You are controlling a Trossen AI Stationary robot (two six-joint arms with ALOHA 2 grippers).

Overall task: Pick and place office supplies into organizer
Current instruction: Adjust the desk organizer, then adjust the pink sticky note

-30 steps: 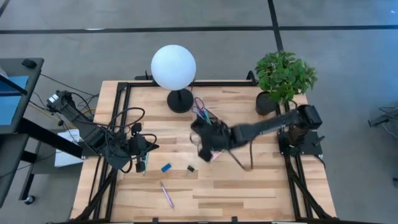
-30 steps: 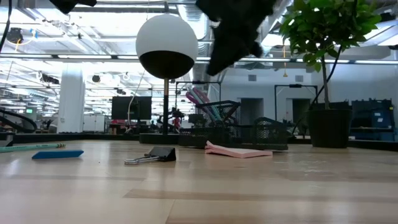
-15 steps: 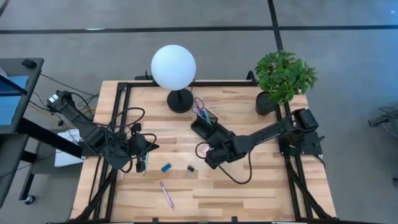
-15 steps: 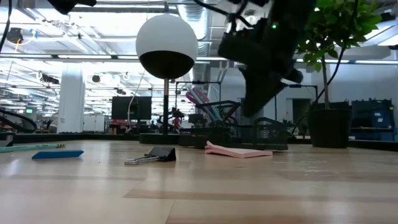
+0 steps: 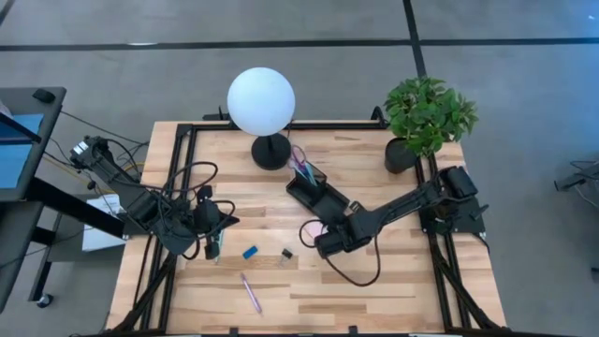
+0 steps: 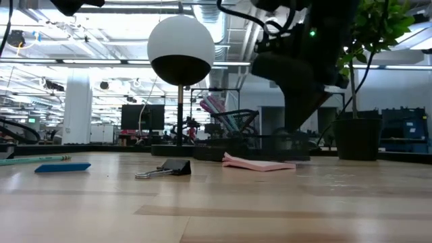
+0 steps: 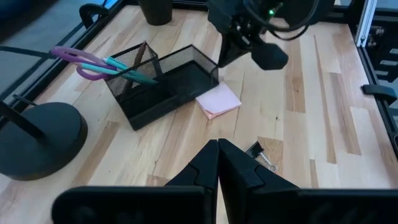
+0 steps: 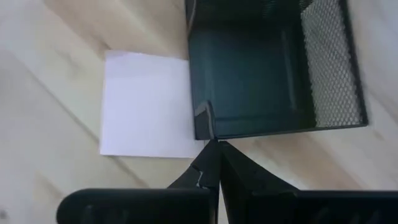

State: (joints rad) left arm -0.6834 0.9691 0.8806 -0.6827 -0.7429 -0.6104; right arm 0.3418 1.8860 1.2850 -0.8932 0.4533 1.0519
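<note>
- Right hand (image 5: 325, 245) hung low over the surface (image 5: 402, 290), fingers pinched together on nothing.
- Pink pad (image 8: 144, 104) lay flat right ahead of it, touching the organizer (image 8: 261, 68) tray's corner.
- Black clip (image 5: 286, 254) and blue block (image 5: 250, 252) sat off to its side.
- Left hand (image 5: 213, 245) waited, closed, near a teal pen (image 6: 35, 160).
- Scissors (image 7: 81, 62) stood in the cup.
</note>
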